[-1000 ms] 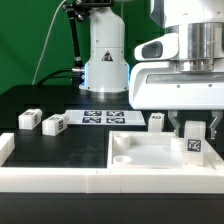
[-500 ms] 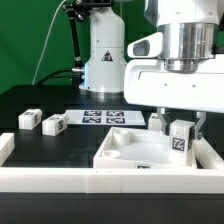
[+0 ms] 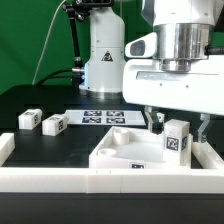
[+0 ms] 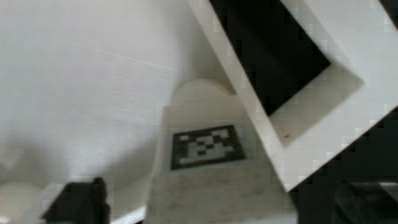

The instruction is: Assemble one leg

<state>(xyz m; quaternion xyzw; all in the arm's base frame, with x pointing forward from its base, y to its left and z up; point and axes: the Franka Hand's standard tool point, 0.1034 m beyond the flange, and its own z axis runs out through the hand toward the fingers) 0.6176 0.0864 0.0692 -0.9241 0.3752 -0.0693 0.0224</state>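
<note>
A leg (image 3: 177, 138), a small white block with a black-and-white tag, stands upright on the near right corner of the big white panel (image 3: 125, 150). My gripper (image 3: 177, 128) straddles its top, and a gap shows between each finger and the leg. In the wrist view the leg (image 4: 214, 150) rises between the dark fingers (image 4: 75, 200), over the panel (image 4: 89, 90). Two more legs (image 3: 29, 119) (image 3: 54, 124) lie at the exterior view's left. Another leg (image 3: 155, 121) lies behind the panel.
The marker board (image 3: 100, 117) lies in front of the robot base (image 3: 105, 60). A white rail (image 3: 60, 180) runs along the near edge, with a raised end (image 3: 5, 148) at the exterior view's left.
The gripper and the leg have shifted towards the exterior view's left. The panel has slid and turned the same way. The fingers now stand wider apart.
</note>
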